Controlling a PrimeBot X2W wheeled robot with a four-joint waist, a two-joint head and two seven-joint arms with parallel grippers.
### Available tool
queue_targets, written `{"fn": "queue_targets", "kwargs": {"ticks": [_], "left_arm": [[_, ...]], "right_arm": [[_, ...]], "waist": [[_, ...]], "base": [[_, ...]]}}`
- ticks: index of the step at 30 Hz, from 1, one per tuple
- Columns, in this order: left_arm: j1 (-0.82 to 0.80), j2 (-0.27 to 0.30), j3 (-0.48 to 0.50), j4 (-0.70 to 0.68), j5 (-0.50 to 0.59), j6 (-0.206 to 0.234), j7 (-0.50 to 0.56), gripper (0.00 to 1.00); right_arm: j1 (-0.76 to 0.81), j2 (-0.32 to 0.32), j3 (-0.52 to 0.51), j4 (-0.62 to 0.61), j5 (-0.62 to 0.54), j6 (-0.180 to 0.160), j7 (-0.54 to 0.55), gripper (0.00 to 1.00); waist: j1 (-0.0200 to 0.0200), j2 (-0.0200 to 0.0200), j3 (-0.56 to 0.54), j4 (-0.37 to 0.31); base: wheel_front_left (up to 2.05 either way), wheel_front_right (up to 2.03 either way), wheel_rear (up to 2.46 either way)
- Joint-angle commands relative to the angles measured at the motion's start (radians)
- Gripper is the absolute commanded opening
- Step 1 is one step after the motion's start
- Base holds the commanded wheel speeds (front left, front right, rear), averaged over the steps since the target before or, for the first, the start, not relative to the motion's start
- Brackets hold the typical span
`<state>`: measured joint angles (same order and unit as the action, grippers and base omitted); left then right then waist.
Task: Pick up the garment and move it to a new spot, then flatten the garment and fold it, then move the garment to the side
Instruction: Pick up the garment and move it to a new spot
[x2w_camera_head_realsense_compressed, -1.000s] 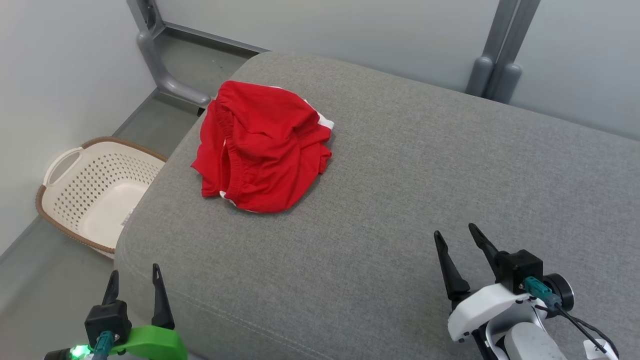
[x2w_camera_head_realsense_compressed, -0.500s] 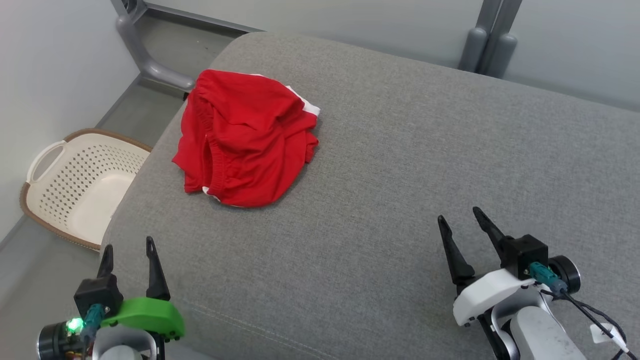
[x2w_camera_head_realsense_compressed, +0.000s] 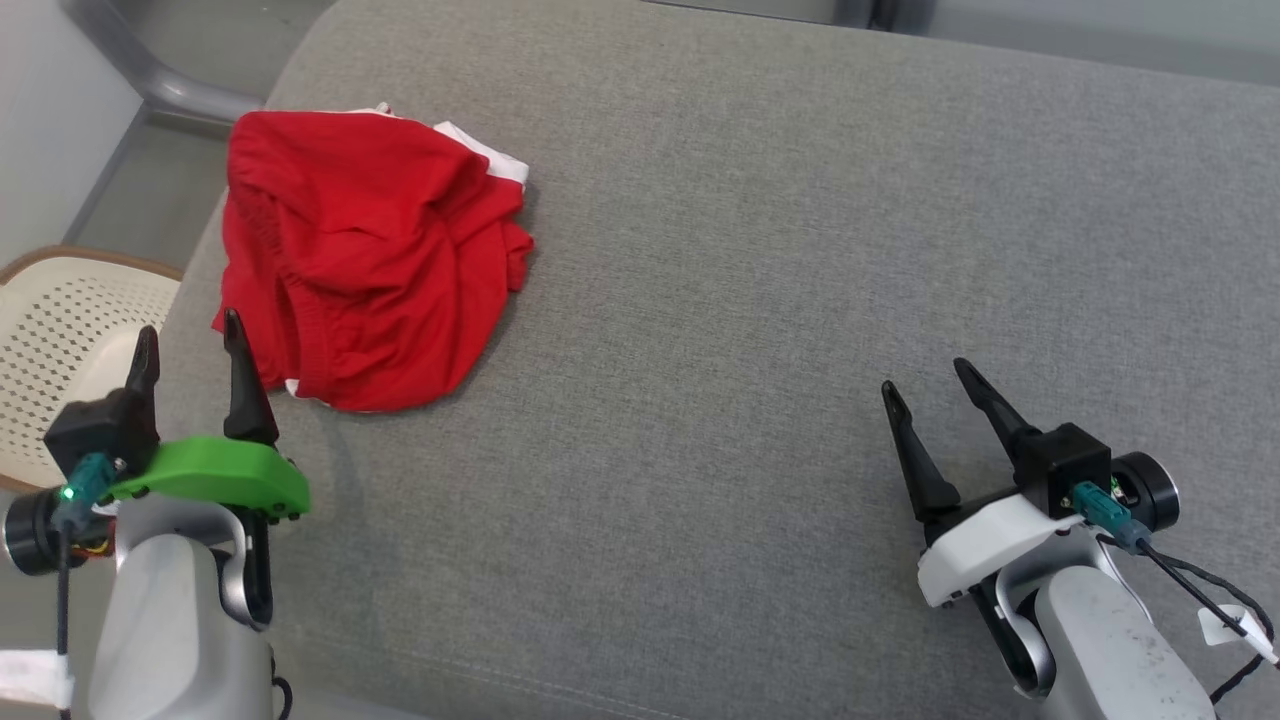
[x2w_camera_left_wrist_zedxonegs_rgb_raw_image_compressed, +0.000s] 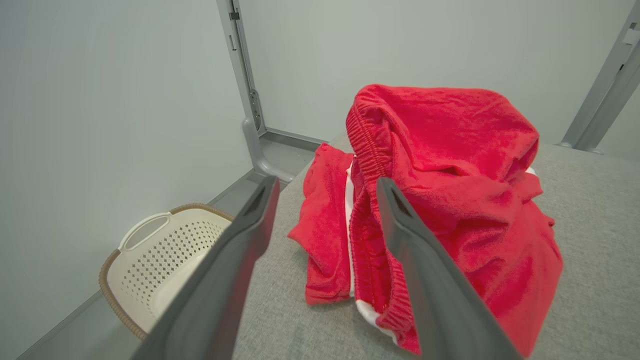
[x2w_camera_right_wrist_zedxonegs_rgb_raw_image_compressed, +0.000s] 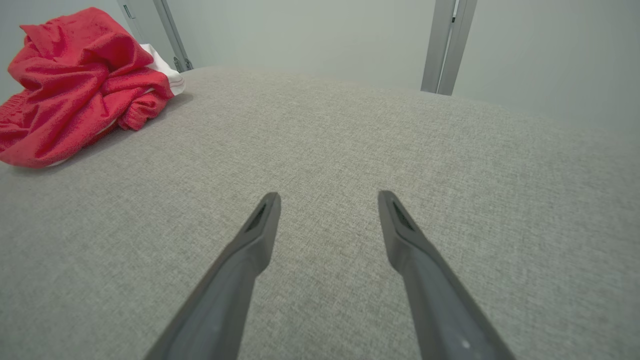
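Observation:
The garment (x2w_camera_head_realsense_compressed: 365, 255) is a crumpled pair of red shorts with white trim, lying bunched near the far left corner of the grey cushion (x2w_camera_head_realsense_compressed: 760, 300). It also shows close up in the left wrist view (x2w_camera_left_wrist_zedxonegs_rgb_raw_image_compressed: 450, 200) and at the upper left of the right wrist view (x2w_camera_right_wrist_zedxonegs_rgb_raw_image_compressed: 75, 85). My left gripper (x2w_camera_head_realsense_compressed: 188, 335) stands open just short of the garment's near left edge, with nothing between its fingers (x2w_camera_left_wrist_zedxonegs_rgb_raw_image_compressed: 420, 270). My right gripper (x2w_camera_head_realsense_compressed: 925, 375) is open over bare cushion at the right, far from the garment.
A cream perforated laundry basket (x2w_camera_head_realsense_compressed: 55, 330) sits on the floor off the cushion's left edge, also seen in the left wrist view (x2w_camera_left_wrist_zedxonegs_rgb_raw_image_compressed: 165, 260). Grey metal frame posts (x2w_camera_left_wrist_zedxonegs_rgb_raw_image_compressed: 245, 90) and pale walls stand behind the cushion.
The head camera has tilted down and right, shifting the whole picture. My left gripper has come forward, close to the garment's near edge. The garment lies as before.

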<state>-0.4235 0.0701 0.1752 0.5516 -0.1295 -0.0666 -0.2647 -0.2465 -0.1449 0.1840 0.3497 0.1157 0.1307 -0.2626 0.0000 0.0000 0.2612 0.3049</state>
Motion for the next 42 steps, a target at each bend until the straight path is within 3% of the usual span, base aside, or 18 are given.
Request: {"fn": "queue_targets", "kwargs": {"ticks": [1,15,21,22,23,24,25,35,42], "left_arm": [[-0.035,0.014,0.007,0.011,0.001,-0.012,0.001,1.00],[-0.272,0.090,0.051,0.251,-0.022,-0.051,0.001,1.00],[-0.312,0.089,0.066,0.343,-0.010,-0.014,0.001,0.98],[-0.316,0.088,0.066,0.348,-0.007,-0.012,0.000,0.51],[-0.319,0.090,0.067,0.347,-0.004,-0.010,0.000,0.41],[-0.316,0.090,0.067,0.348,-0.001,-0.010,0.001,0.41],[-0.315,0.088,0.068,0.341,0.001,-0.011,0.000,0.00],[-0.277,0.066,0.066,0.202,0.022,-0.029,0.000,0.00],[-0.262,0.037,-0.019,0.124,0.059,-0.052,0.000,0.00]], "right_arm": [[-0.018,-0.007,0.001,-0.007,-0.001,0.000,-0.003,1.00],[-0.069,-0.007,0.014,-0.005,0.005,0.000,-0.003,1.00],[-0.071,-0.007,0.006,0.000,0.003,0.000,-0.003,1.00],[-0.072,-0.007,0.005,0.001,0.001,0.000,-0.003,1.00],[-0.070,-0.002,0.004,0.000,-0.003,0.000,-0.003,1.00],[-0.068,0.002,0.002,-0.001,-0.005,0.000,-0.003,1.00],[-0.067,0.005,0.001,0.000,-0.005,0.000,-0.003,1.00],[-0.051,0.041,-0.001,0.003,-0.003,0.000,-0.003,1.00],[-0.026,0.071,-0.006,0.011,0.018,0.000,-0.003,1.00]], "waist": [[0.0000,0.0000,0.055,-0.055],[0.0000,0.0000,0.137,-0.132],[0.0000,0.0000,0.149,-0.147],[0.0000,0.0000,0.149,-0.147],[0.0000,0.0000,0.148,-0.148],[0.0000,0.0000,0.146,-0.149],[0.0000,0.0000,0.142,-0.150],[0.0000,0.0000,0.074,-0.175],[0.0000,0.0000,0.007,-0.245]], "base": [[0.00,0.00,0.00],[0.00,0.00,0.00],[0.00,0.00,0.00],[0.00,0.00,0.00],[0.00,0.00,0.00],[0.00,0.00,0.00],[0.00,0.00,0.00],[0.00,0.00,0.00],[0.00,0.00,0.00]]}}
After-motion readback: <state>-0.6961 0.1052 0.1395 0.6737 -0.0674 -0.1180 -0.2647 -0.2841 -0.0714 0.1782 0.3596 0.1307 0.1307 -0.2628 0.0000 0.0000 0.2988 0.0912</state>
